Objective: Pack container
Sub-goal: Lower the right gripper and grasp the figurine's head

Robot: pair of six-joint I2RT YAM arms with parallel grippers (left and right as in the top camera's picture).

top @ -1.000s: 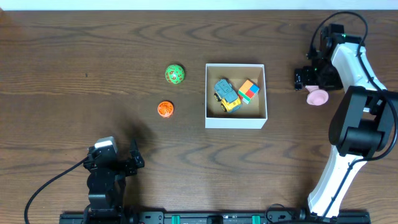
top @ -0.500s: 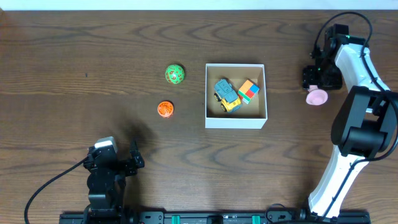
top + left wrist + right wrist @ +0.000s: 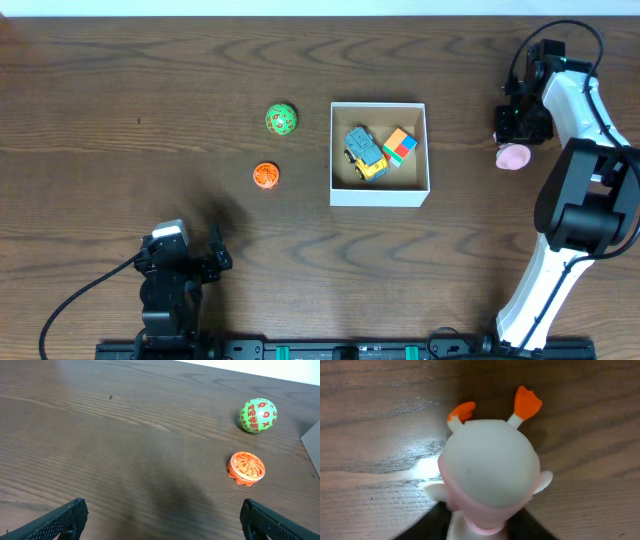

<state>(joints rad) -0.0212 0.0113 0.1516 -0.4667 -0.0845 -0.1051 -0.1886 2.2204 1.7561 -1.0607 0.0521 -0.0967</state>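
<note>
The container [image 3: 379,196], a white-walled square box with a brown inside, sits right of the table's middle and holds a toy car [image 3: 364,152] and a coloured cube [image 3: 400,146]. Far right lies a pink and white toy [image 3: 513,156] with orange feet [image 3: 490,465]. My right gripper [image 3: 480,530] has a dark finger at each side of the toy's lower part. At the front left, my left gripper [image 3: 161,515] stands wide open over bare wood, with nothing between its fingers [image 3: 70,515].
A green ball with red marks [image 3: 281,119] [image 3: 257,415] and an orange ridged disc [image 3: 265,175] [image 3: 246,466] lie left of the container. The right arm's white base [image 3: 545,290] stands at the front right. The container's corner [image 3: 314,442] shows at the right edge of the left wrist view.
My right gripper has slid right and slightly down onto the pink toy and is still closing on it. The toy has shifted a little. The left arm has not moved.
</note>
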